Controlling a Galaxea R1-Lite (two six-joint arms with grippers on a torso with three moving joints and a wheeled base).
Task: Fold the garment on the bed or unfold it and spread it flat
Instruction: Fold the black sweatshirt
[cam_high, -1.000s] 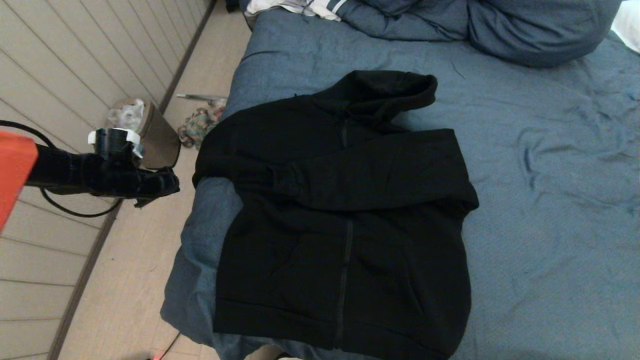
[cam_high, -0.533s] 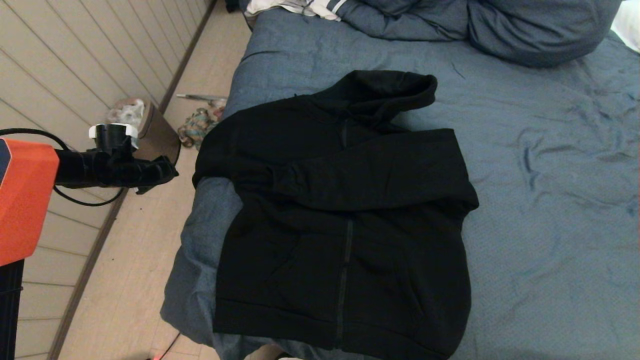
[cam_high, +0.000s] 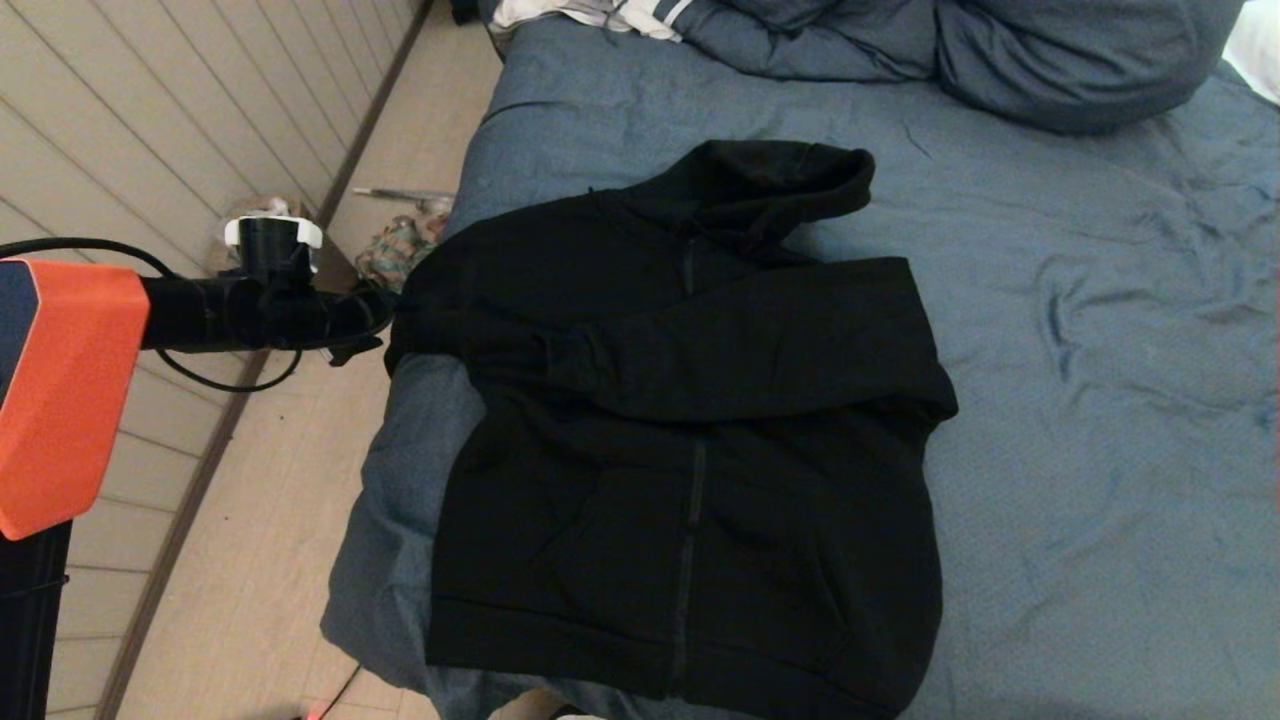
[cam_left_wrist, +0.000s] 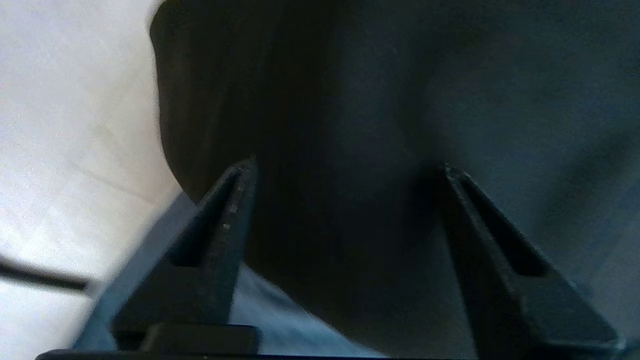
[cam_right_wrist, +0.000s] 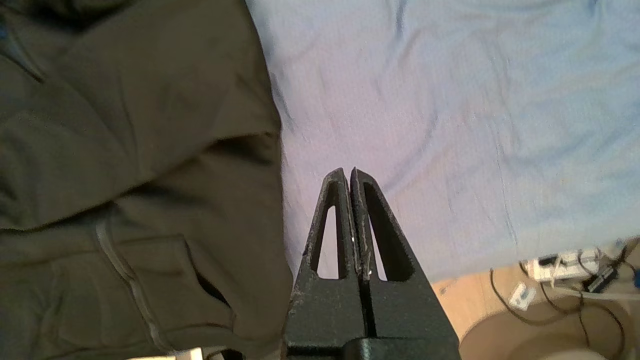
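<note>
In the head view, the left claw (cam_high: 372, 325) is reaching in level from nine o'clock, its tip just beside the sweatshirt's (cam_high: 690, 440) overhanging sleeve end, at the bed's (cam_high: 1100, 300) nine-o'clock edge. The sweatshirt is lying front-up on the bed, its long axis running from the hem at six o'clock to the hood at twelve, with the far sleeve folded across the chest toward nine. By my reading, the left arm is far nearer that sleeve than the right, so the coming grab is turning on the short gap at three o'clock from the claw.

In the left wrist view, the left claw (cam_left_wrist: 345, 170) is standing spread, gripping nothing, with the dark sleeve (cam_left_wrist: 300, 125) lying straight ahead between the two fingers.

In the right wrist view, the right claw (cam_right_wrist: 349, 172) is pressed together and empty, hanging over bare bedding just beside the sweatshirt's (cam_right_wrist: 125, 150) side edge.
</note>
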